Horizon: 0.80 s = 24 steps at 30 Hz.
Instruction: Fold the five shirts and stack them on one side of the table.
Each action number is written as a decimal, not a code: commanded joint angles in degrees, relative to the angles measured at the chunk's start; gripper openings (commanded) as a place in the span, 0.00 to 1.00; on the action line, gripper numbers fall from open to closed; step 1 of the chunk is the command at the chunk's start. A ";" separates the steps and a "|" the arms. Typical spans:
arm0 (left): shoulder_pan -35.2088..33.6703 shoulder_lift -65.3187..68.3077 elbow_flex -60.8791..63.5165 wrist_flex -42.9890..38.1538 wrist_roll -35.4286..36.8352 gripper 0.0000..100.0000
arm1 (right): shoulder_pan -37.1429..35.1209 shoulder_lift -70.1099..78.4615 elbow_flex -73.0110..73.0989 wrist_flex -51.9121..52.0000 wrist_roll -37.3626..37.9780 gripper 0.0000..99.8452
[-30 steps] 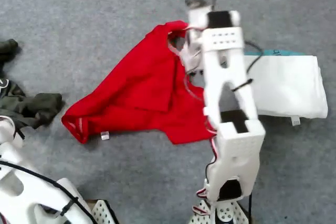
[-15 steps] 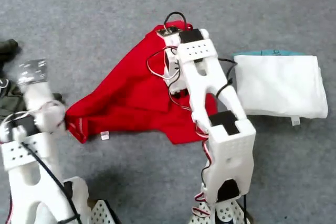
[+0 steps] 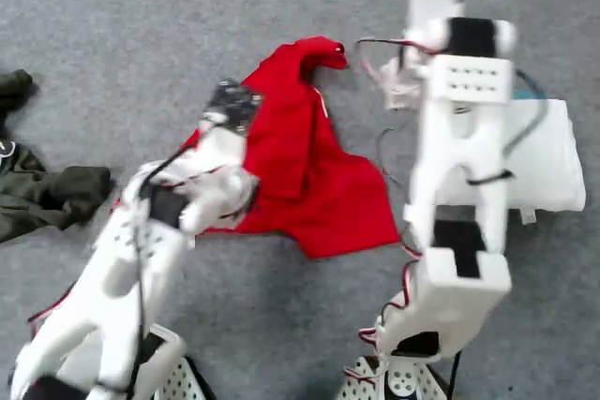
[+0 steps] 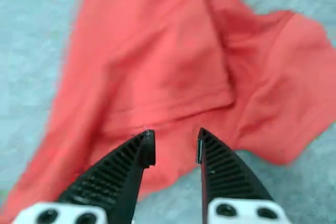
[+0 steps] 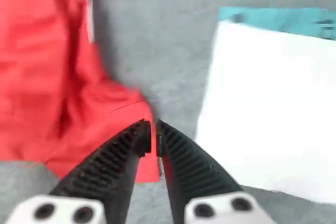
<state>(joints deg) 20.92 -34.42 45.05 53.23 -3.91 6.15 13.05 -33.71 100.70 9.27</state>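
High view, 2 white arms at work over a grey surface: a red shirt lies unfolded and rumpled near the middle, with a bunched tip of cloth at its far end. The left arm leans in across the red shirt's near left edge and covers part of the cloth there. Seen from the left wrist view, the left gripper hangs above the red shirt, over a fold line in the fabric. Its 2 black fingers are parted by a moderate gap and hold nothing. Their tips do not touch the cloth.

The right arm stands tall to the right of the red shirt, and its upper part crosses in front of a folded white shirt. In the right wrist view, the right gripper hangs beside the red shirt's right corner, above the bare strip of surface that separates it from the white shirt. Its fingers are drawn almost together, with just a thin slit between the tips and nothing gripped.

The white shirt lies flat, right of the red shirt and apart from it. A teal shirt shows as a narrow band from under its far edge. Dark green clothing sits in a loose heap well to the left of the red shirt, at the surface's edge.
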 commanded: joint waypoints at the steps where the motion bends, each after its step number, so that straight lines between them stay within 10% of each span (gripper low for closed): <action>1: 4.44 11.43 -5.58 -2.37 0.97 0.15 | 3.78 -3.47 -2.33 0.35 0.26 0.03; 24: 7.69 54.77 -46.99 10.73 14.86 0.15 | 6.24 8.57 -2.86 -1.58 0.35 0.03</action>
<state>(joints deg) 28.13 18.95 3.30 61.32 10.33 11.78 21.93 -34.07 100.26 9.27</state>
